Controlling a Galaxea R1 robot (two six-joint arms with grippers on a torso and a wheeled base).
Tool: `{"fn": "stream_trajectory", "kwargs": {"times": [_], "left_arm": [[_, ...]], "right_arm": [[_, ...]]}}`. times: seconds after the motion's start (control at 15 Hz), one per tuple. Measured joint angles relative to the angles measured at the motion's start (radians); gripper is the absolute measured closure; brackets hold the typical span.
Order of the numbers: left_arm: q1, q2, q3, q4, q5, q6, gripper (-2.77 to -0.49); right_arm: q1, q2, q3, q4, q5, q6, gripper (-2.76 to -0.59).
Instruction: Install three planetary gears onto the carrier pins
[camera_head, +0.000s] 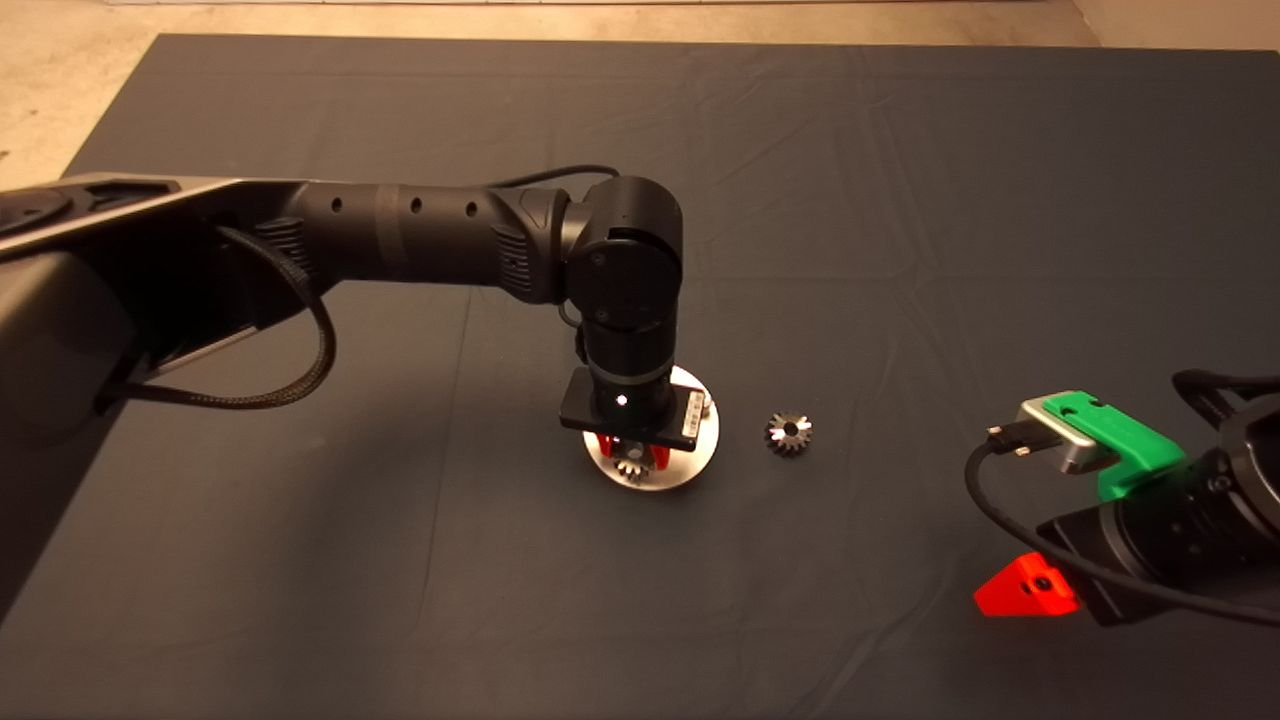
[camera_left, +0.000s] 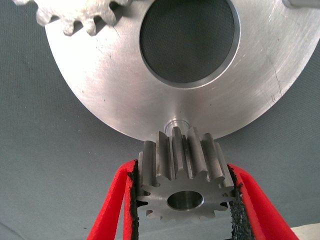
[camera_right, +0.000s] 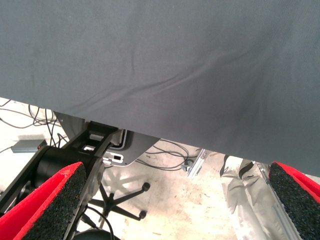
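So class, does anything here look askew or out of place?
Nothing is damaged or spilled. The left claw holds one gear over the disc; one gear lies loose on the mat, not yet installed.

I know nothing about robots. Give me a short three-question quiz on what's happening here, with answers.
1. True or false: the left gripper holds a planetary gear.
2. Where does the loose gear lie: A on the white disc, B on the mat beside the disc, C in the right gripper?
3. Fill in: the held gear hangs just above a carrier ____.

Key: 1 true; 2 B; 3 pin. The right gripper waits open at the mat's edge, holding nothing.
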Motion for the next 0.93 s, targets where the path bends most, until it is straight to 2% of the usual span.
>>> {"fn": "stream_trajectory", "kwargs": {"times": [0.6, 0.8, 0.93], "left_arm": [[0.001, -0.009, 0.011, 0.000, 0.000, -0.006, -0.88], [0.016, -0.009, 0.011, 0.000, 0.000, -0.007, -0.88], [0.016, -0.009, 0.011, 0.000, 0.000, -0.007, -0.88]], "right_arm": [[0.000, 0.000, 0.000, 0.000, 0.000, 0.000, -2.73], [-0.001, 0.000, 0.000, 0.000, 0.000, 0.000, -2.73], [-0.001, 0.000, 0.000, 0.000, 0.000, 0.000, -2.73]]}}
